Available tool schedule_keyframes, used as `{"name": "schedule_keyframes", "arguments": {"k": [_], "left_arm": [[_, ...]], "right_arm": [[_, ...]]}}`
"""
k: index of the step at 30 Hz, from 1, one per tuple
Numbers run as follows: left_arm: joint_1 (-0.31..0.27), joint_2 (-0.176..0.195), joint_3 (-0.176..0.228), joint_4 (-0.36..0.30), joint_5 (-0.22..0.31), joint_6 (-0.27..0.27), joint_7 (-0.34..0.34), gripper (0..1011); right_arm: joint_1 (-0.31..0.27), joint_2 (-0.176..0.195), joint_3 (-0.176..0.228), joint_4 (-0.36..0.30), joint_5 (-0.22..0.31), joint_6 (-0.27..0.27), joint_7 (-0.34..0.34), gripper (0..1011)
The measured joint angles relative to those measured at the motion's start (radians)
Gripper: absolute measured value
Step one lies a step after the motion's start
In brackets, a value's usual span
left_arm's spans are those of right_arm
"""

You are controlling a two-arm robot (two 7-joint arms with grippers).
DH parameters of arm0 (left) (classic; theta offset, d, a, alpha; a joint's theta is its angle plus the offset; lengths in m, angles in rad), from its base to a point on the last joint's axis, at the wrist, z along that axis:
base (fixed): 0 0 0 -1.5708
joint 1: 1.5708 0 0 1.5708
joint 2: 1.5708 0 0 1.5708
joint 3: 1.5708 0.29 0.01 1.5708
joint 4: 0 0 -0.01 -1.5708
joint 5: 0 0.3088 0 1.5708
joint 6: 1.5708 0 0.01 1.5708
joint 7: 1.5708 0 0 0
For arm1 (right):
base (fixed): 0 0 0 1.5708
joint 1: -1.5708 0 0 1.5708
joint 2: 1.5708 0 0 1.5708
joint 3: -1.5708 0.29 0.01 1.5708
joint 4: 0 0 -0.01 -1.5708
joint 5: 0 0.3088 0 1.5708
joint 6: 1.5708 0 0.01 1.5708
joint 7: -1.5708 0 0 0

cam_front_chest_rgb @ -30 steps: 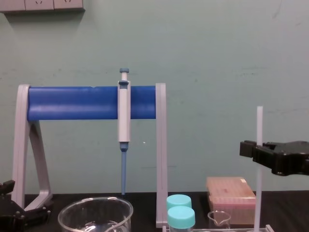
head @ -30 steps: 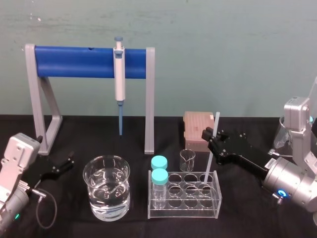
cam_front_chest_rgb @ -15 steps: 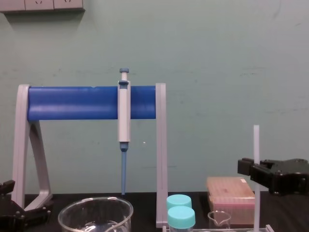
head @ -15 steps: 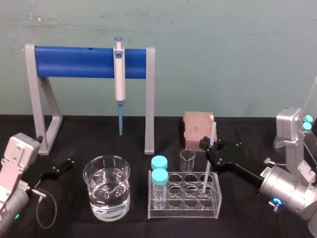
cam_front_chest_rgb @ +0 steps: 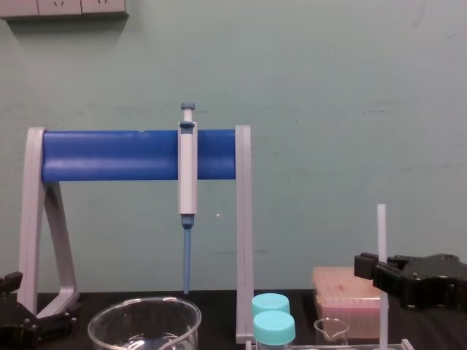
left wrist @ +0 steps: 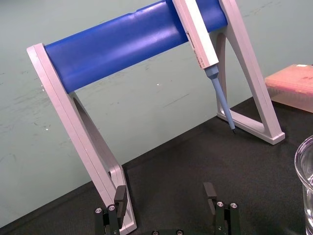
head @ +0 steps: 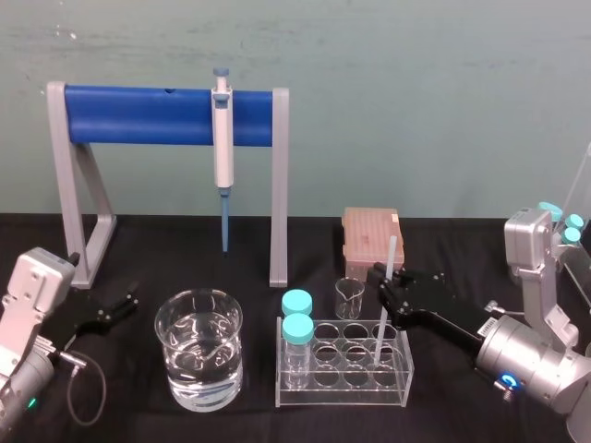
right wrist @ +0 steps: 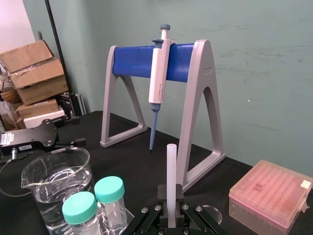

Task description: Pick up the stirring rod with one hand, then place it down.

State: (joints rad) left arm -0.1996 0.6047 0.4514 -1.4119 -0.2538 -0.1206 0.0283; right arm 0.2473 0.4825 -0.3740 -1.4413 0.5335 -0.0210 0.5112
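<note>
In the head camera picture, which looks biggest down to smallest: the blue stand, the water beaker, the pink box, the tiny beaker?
1. Blue stand
2. Water beaker
3. Pink box, though it stands farther back
4. Tiny beaker

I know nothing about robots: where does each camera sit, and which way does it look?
Head: up high, looking down on the table; left gripper idle, right gripper holding the stirring rod at the tube rack.
Chest: lower, looking level across it; right gripper at lower right.
Left wrist: behind the open left gripper, facing the pipette stand.
Right wrist: behind the right gripper, rod upright in it.
Shared: all show the pipette.
</note>
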Motion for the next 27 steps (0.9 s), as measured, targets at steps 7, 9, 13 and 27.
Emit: {"name": "schedule_keyframes", "arguments": {"k": [7,9,13,27], "left_arm": [[0.0,0.0,0.0,0.0,0.0,0.0,0.0,1005],[0.0,0.0,0.0,0.0,0.0,0.0,0.0,1005],[0.0,0.0,0.0,0.0,0.0,0.0,0.0,1005],[0.0,0.0,0.0,0.0,0.0,0.0,0.0,1005]], "right_arm": [[-0.003,-0.004,0.004,0.001,-0.004,0.003,-0.002,211],[-0.003,-0.004,0.005,-0.001,-0.007,0.007,-0.005,291],[-0.004,-0.005,0.006,-0.004,-0.009,0.011,-0.008,372],[-0.005,-0.004,0.01,-0.005,-0.012,0.014,-0.007,826]]}}
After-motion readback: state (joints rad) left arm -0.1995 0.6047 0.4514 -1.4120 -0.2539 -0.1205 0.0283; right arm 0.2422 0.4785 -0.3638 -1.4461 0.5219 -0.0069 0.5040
